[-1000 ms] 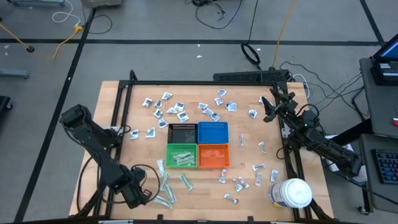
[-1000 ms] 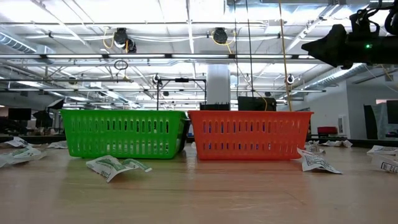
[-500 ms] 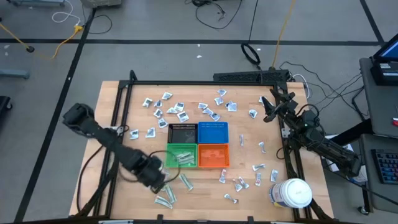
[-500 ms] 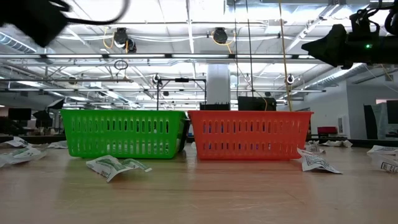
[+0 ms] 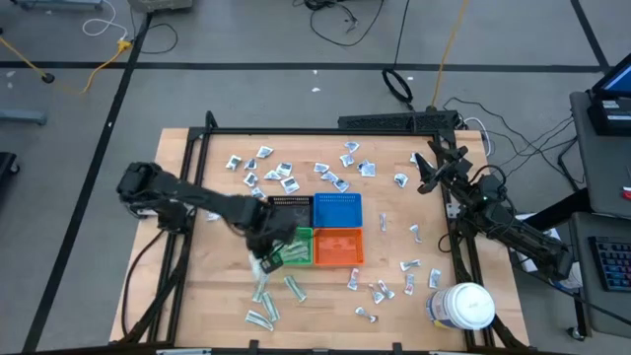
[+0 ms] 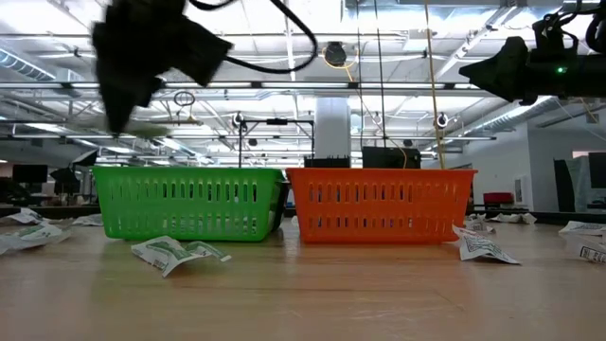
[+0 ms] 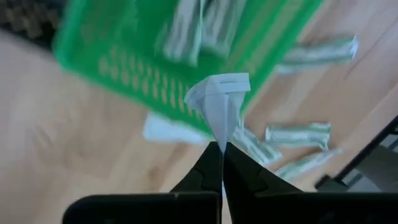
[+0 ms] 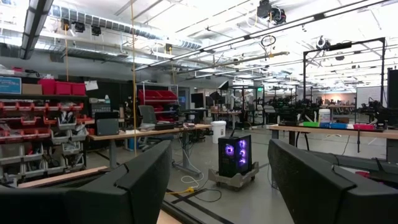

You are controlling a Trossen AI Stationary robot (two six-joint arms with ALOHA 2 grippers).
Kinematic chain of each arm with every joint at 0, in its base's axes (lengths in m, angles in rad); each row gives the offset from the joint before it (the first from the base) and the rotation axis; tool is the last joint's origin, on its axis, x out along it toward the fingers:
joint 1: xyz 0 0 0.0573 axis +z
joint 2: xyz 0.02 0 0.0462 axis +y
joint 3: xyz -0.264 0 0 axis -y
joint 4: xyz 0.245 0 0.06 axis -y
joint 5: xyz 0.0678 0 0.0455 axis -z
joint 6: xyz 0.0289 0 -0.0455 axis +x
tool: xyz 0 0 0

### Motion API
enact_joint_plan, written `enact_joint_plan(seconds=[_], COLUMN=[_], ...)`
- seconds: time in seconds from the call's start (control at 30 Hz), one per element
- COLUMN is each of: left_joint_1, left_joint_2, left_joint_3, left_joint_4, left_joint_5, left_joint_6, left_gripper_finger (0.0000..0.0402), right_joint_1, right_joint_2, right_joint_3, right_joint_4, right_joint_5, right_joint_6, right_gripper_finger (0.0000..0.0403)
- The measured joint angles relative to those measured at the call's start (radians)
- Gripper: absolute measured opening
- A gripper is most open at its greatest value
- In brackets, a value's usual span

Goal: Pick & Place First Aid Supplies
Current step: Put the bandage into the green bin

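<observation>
My left gripper [image 5: 264, 258] hangs over the near left corner of the green bin [image 5: 290, 247] and is shut on a small white wrapped packet [image 7: 217, 99]. It shows blurred high above the green bin in the low view [image 6: 128, 95]. The green bin holds several long packets [image 7: 193, 28]. More packets lie flat on the table beyond the bins [image 5: 276, 173], near the front left [image 5: 264, 301] and at the front right [image 5: 380, 289]. My right gripper [image 5: 424, 176] waits open and empty at the table's far right, raised [image 8: 221, 180]. My left gripper pinches the packet's narrow end [image 7: 221, 138] between its two shut fingertips. The fingers point down from above. The packet sticks out beyond the fingertips, lifted clear above the green bin's edge [image 7: 155, 93] and the table.
Four small bins stand together mid-table: black [image 5: 290, 211], blue [image 5: 337, 210], green and orange [image 5: 338, 247]. A large white round jar [image 5: 461, 306] stands at the front right corner. A dark frame runs along the table's far edge and sides [image 5: 315, 131].
My left gripper has gone from the table's near left corner toward the right and far side, up to the green bin's near left corner. It has come into the low view from the left, above the green bin.
</observation>
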Motion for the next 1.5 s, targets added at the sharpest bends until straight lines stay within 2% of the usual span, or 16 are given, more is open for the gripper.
enact_joint_plan(seconds=[0.33, 0.5, 0.9, 1.13, 1.5], left_joint_1=[0.119, 0.130, 0.084, 0.055, 0.056], left_joint_2=[0.121, 0.165, 0.270, 0.285, 0.285], left_joint_3=[0.144, 0.173, 0.172, 0.172, 0.172], left_joint_4=[-0.062, -0.084, -0.059, -0.004, 0.000], left_joint_5=[0.000, -0.006, -0.123, -0.127, -0.151], left_joint_6=[0.337, 0.426, 0.517, 0.521, 0.495], left_gripper_finger=[0.0000, 0.0000, 0.0000, 0.0002, 0.0069], right_joint_1=[0.000, 0.000, 0.000, 0.000, 0.000], right_joint_2=[0.000, 0.000, 0.000, 0.000, 0.000], right_joint_3=[0.000, 0.000, 0.000, 0.000, 0.000], right_joint_4=[0.000, 0.000, 0.000, 0.000, 0.000], right_joint_5=[0.000, 0.000, 0.000, 0.000, 0.000], right_joint_6=[0.000, 0.000, 0.000, 0.000, 0.000], right_gripper_finger=[0.0263, 0.0263, 0.0263, 0.0263, 0.0263])
